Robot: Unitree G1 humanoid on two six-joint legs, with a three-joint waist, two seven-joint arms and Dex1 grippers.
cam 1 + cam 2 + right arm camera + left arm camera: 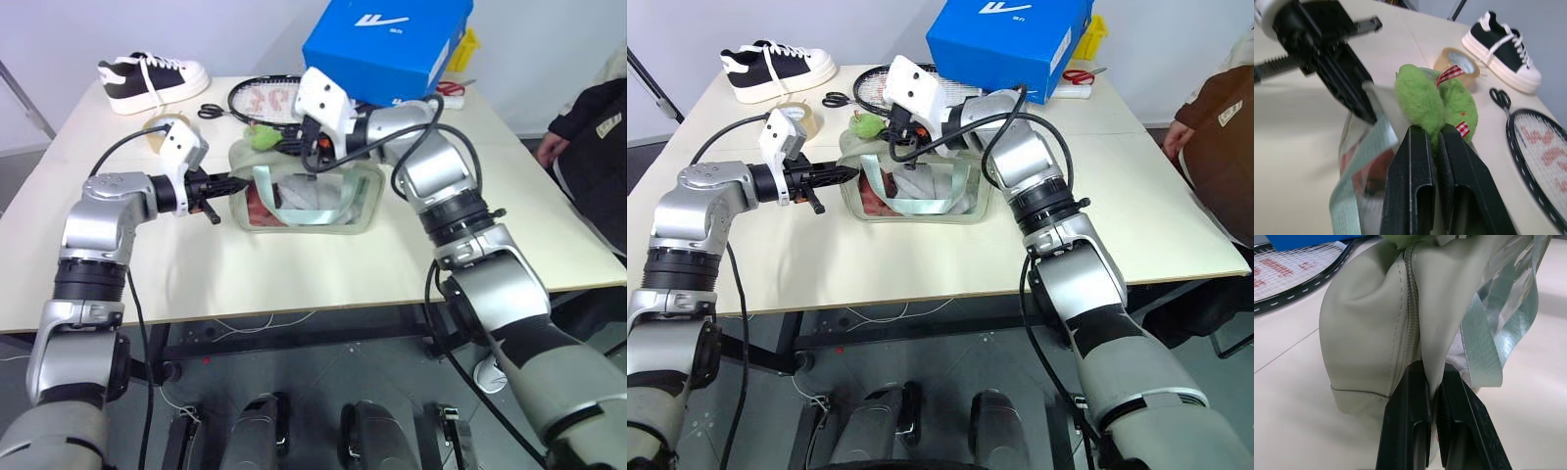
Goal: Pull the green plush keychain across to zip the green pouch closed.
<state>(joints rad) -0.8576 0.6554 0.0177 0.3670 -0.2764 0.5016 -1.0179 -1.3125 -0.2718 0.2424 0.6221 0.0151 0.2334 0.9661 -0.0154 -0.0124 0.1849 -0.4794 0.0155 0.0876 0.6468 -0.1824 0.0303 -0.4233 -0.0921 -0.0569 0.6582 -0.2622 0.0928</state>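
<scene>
The green pouch (318,208) lies mid-table, its clear window and light green strap facing me. My left gripper (225,184) is shut on the pouch's left end, pinching the fabric beside the zipper (1409,328). The green plush keychain (1425,95), a fuzzy lime ball with a red-checked ribbon, sits at the pouch's top left corner (263,139). My right gripper (1436,134) reaches in from the right over the pouch and is shut on the keychain. The right wrist view also shows the left gripper's black fingers (1352,81) just beyond the keychain.
A blue shoebox (387,44) stands at the back right, with a racket (265,98) in front of it. A black-and-white sneaker (152,80), a tape roll (162,125) and black scissors (211,111) lie at the back left. A person (588,127) is at the table's right edge.
</scene>
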